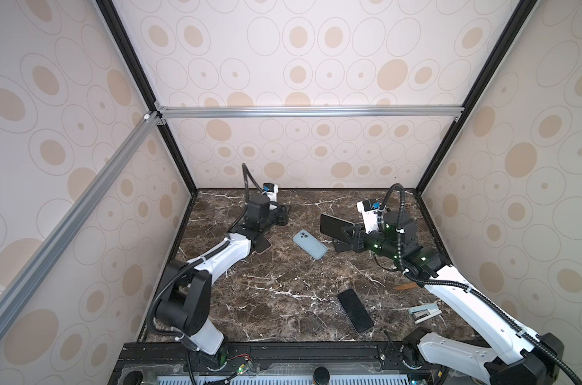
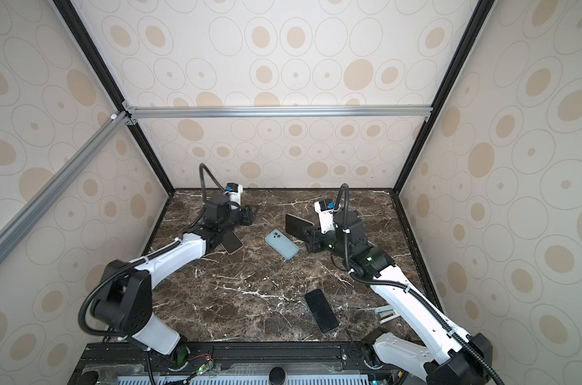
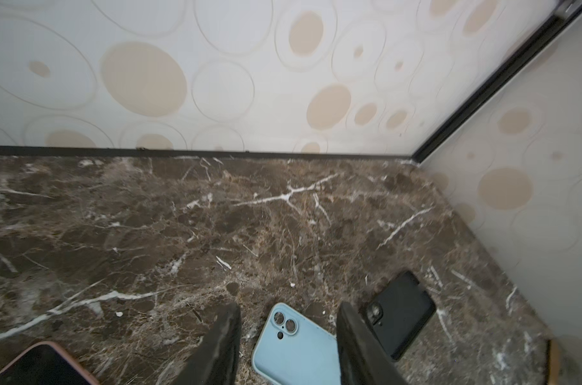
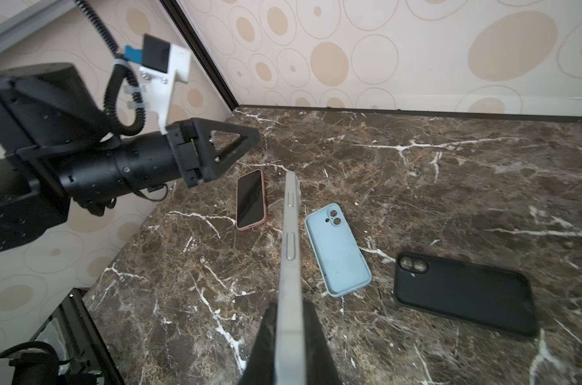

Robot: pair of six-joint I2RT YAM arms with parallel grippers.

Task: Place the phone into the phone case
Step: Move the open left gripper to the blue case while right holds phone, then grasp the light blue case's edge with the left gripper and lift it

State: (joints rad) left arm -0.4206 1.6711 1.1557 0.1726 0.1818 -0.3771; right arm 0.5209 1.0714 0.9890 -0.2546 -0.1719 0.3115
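Clamping a slim phone (image 1: 333, 228) by one short end, the right gripper (image 1: 346, 235) appears in both top views with its jaws pressed tight against the handset's flat faces. The phone is turned up on edge above the brown, white-veined marble table (image 1: 283, 283). Just ahead of those jaws lies the light blue case (image 1: 310, 244), a round-cornered rectangle with its back up. A black case (image 1: 340, 246) peeks out directly beneath the gripper. The left gripper (image 1: 283, 216) sits beyond the blue case, with a pink-cased phone (image 1: 264, 245) back beside its wrist. Well behind the right gripper, a black phone (image 1: 355, 310) lies glass up, near a pale stapler (image 1: 424, 312).

The left wrist view shows what the top views cannot. The left gripper's (image 3: 288, 310) matte black fingers (image 3: 222, 340) stand apart and hold nothing. Through the gap show the marble and the blue case's (image 3: 296, 350) twin lens holes. The black case (image 3: 399, 316) lies past one finger and the pink-cased phone's (image 3: 42, 366) corner past the other.

The right wrist view alone gives the phone's (image 4: 291, 233) brushed silver rim and two slender buttons. The rim is pinched between the right gripper's (image 4: 289, 320) black pads (image 4: 313, 340). The blue case (image 4: 338, 250) lies just beside the phone, and the smooth black case (image 4: 463, 293) lies farther out on that side. On the opposite side, the pink-cased phone (image 4: 251, 198) rests below the left gripper's (image 4: 236, 146) triangular finger.
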